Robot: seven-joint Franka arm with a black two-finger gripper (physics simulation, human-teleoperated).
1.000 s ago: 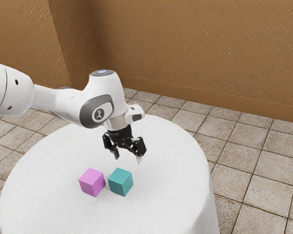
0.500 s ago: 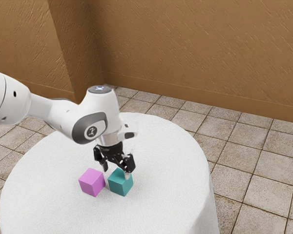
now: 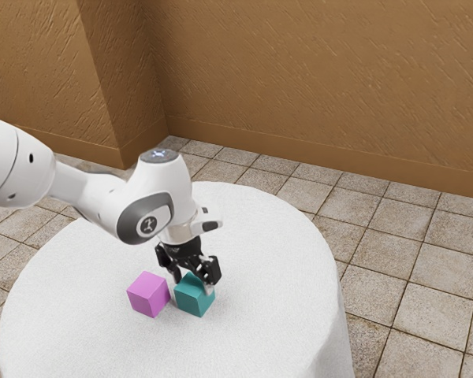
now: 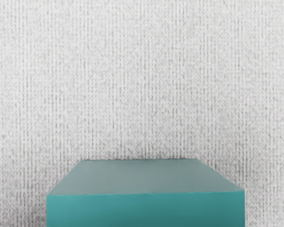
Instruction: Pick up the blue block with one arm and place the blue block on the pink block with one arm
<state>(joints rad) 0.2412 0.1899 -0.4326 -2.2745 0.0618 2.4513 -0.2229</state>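
Sitting on table (image 3: 284, 260): blue block (image 3: 195, 301) beside pink block (image 3: 147, 294).

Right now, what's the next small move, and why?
Probably lower slightly, then close. The open gripper hangs at the top of the blue block, which rests ungripped on the white table beside the pink block.

Tabletop (image 3: 284, 260): bears two blocks near its middle | Block A (image 3: 195, 301): on tabletop, just beside block B (image 3: 147, 294), toward the exterior view's right of it | Gripper (image 3: 194, 281): over block A, fingers (image 3: 213, 272) apart, one on either side of its top; clear of block B.
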